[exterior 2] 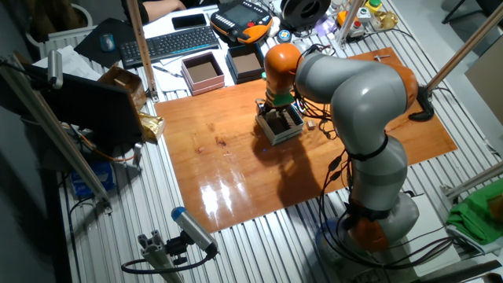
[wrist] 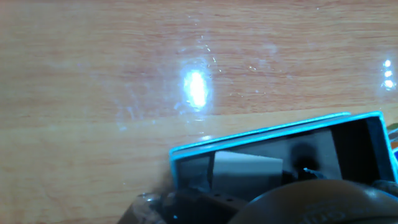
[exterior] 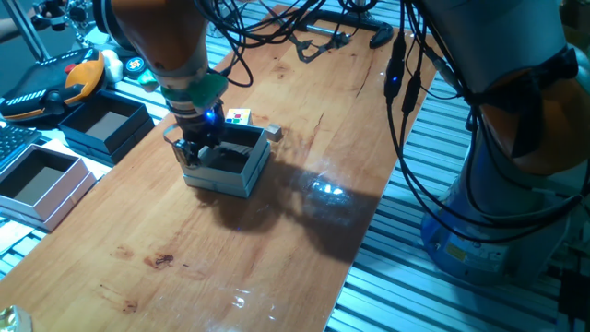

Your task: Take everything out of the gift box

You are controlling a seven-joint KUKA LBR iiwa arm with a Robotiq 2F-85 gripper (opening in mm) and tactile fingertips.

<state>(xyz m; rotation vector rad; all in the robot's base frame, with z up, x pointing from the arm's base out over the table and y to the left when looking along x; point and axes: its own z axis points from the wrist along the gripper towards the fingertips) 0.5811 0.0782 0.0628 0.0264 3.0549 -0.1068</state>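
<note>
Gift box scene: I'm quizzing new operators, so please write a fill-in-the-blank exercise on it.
The gripper reaches down into the gift box, which stands on a ___ table.
The puzzle cube lies ___ the gift box, on the table.
The hand view shows a plain grey cube ___ the gift box.
Missing: wooden; outside; inside.

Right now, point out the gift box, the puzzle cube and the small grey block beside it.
gift box (exterior: 241, 173), one fixed view, on its front wall.
puzzle cube (exterior: 239, 117), one fixed view, on its coloured top face.
small grey block (exterior: 274, 133), one fixed view, on its top.
</note>
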